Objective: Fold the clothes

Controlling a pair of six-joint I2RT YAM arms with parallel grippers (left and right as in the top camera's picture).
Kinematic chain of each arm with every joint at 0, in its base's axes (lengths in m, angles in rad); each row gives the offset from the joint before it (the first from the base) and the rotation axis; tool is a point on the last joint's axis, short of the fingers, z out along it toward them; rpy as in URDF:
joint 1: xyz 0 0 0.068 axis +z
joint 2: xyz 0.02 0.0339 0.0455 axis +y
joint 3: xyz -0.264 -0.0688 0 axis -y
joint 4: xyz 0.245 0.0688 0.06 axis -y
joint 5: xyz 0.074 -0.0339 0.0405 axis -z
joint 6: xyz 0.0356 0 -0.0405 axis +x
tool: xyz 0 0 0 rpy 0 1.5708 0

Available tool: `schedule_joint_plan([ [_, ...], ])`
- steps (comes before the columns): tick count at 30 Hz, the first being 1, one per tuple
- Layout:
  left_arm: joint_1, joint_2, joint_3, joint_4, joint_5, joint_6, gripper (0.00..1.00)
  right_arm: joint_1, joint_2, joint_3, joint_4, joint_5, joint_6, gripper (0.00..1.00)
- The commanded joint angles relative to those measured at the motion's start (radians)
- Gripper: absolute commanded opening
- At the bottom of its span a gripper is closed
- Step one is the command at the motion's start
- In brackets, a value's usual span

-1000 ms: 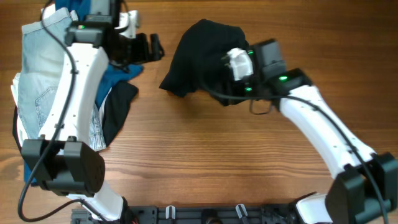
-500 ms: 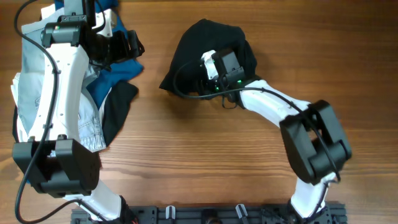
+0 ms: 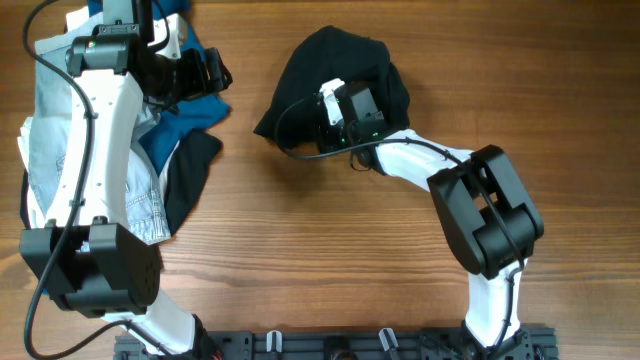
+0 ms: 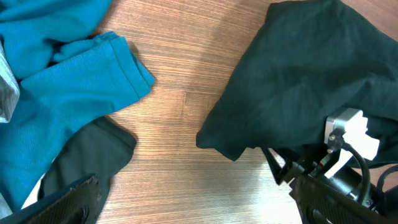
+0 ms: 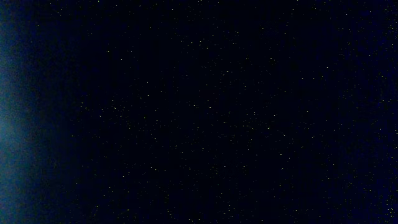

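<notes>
The black cloth (image 3: 340, 60) lies bunched at the table's top middle; it also shows in the left wrist view (image 4: 298, 81). My right gripper (image 3: 322, 130) is pressed into its lower left part, with the fingers hidden by cloth. The right wrist view is all dark. My left gripper (image 3: 205, 72) is open and empty above the table beside the blue top (image 3: 185, 120); in the left wrist view its jaws (image 4: 199, 205) are spread wide over bare wood. Pale-blue jeans (image 3: 60, 110) lie under the left arm.
Another dark garment (image 3: 190, 170) lies below the blue top (image 4: 62, 81) in the pile at the left; it also shows in the left wrist view (image 4: 87, 155). Bare wood separates the pile from the black cloth. A rail runs along the table's front edge (image 3: 330, 345).
My right arm has swung left and its gripper has gone down into the black cloth, nudging it slightly left. My left arm drew back to the left a little.
</notes>
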Motion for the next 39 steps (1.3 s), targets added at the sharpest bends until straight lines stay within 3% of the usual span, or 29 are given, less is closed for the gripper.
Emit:
schedule_joint_plan([
  [1,0.002,-0.003,0.005,0.005,-0.003,0.020,1.00,-0.002,0.114,-0.012,-0.061,0.154,0.019,0.34],
  [2,0.002,-0.003,0.005,0.005,-0.003,0.020,1.00,-0.002,0.117,-0.012,-0.073,0.201,0.042,0.25],
  [5,0.002,-0.003,0.005,0.005,-0.003,0.020,1.00,-0.002,0.121,-0.012,-0.100,0.310,0.057,0.19],
  [8,0.002,-0.003,0.005,0.005,-0.003,0.020,1.00,-0.002,0.120,-0.010,-0.142,0.374,0.072,0.04],
  [14,0.002,-0.003,0.005,0.005,-0.003,0.020,1.00,-0.003,-0.003,0.058,-0.326,0.289,0.095,0.04],
  [24,0.002,-0.004,0.005,-0.008,-0.002,0.020,1.00,-0.004,-0.487,0.489,-0.881,0.213,0.078,0.04],
  [31,0.002,-0.022,0.006,-0.069,-0.002,0.028,1.00,-0.004,-0.612,0.755,-1.140,0.095,0.080,0.04],
  [39,0.001,-0.130,0.006,-0.116,-0.001,0.081,1.00,-0.021,-0.609,0.780,-1.168,0.067,0.108,0.04],
])
